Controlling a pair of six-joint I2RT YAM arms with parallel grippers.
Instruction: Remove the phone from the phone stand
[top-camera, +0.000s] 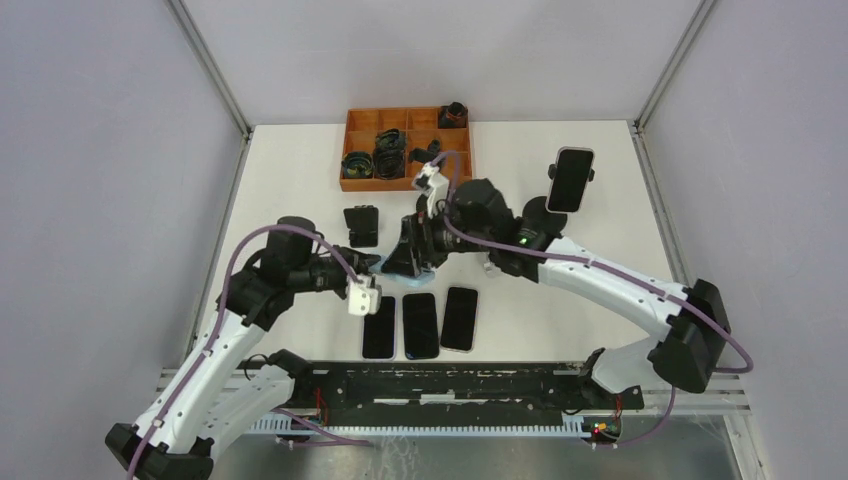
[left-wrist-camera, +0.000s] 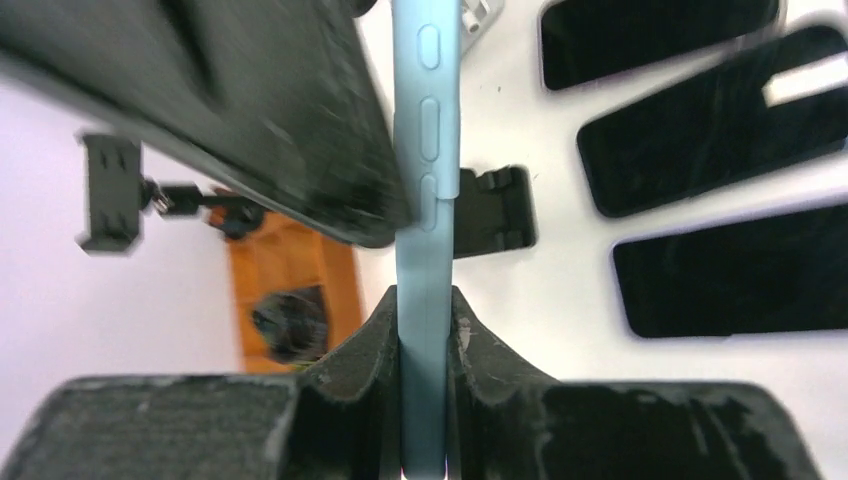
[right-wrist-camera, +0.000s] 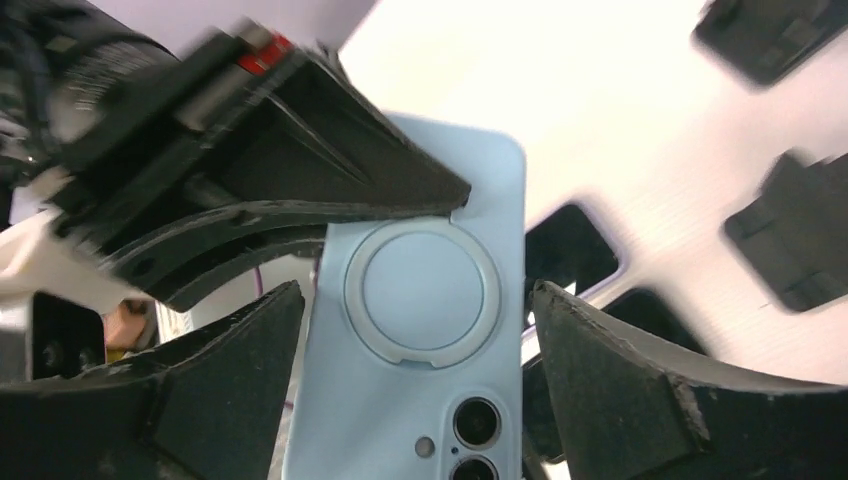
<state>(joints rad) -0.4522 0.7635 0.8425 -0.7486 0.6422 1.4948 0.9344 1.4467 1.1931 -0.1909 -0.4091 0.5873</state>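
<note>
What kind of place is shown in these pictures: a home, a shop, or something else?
Most likely a robotics lab test cell: two arms bolted to a white table, plain walls on metal posts around it, and an orange parts tray.

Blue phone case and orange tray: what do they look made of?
Blue phone case: likely silicone or soft matte plastic; even pale blue, no glare, moulded side buttons, raised ring on the back. Orange tray: probably 3D-printed or moulded plastic; uniform matte orange with thin dividers; too small to see layer lines.
</note>
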